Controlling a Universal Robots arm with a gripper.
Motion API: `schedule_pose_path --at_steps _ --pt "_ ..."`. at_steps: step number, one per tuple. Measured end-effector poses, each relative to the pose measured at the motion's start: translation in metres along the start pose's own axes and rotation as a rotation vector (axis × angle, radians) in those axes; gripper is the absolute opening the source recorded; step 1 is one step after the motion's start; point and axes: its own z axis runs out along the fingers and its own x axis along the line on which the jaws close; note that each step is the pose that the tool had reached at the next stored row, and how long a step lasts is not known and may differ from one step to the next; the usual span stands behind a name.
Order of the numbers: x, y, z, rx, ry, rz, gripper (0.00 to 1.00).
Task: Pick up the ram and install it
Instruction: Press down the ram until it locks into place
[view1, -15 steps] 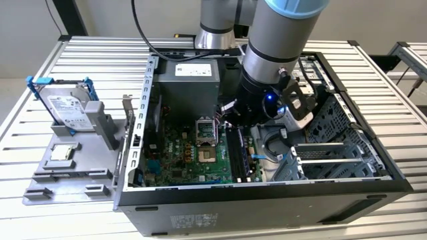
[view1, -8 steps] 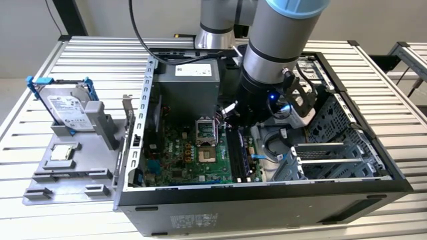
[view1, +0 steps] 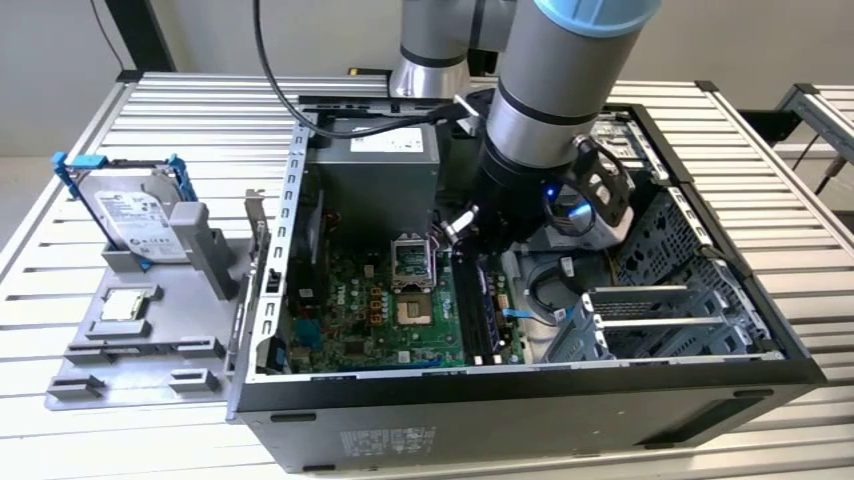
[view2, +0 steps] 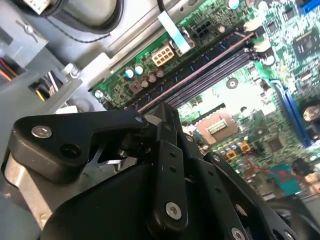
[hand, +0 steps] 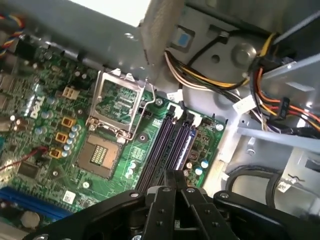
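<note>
While hovering over the motherboard (hand: 60, 120), hand (hand: 172, 187) clenched empty, ram (hand: 184, 145) seated in slot just below fingertips.

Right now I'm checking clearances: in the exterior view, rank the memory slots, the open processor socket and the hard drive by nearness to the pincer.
1. Memory slots, just below the pincer.
2. Processor socket, toward the view's left.
3. Hard drive, outside the case, far left.
</note>
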Motion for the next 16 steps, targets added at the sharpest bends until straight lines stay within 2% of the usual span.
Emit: schedule_pose_path --at_steps 7,16 --pt "0.0 0.0 0.0 0.0 0.0059 -0.12 0.0" --pt "-0.0001 0.0 0.0 0.0015 0.0064 -0.237 0.0"
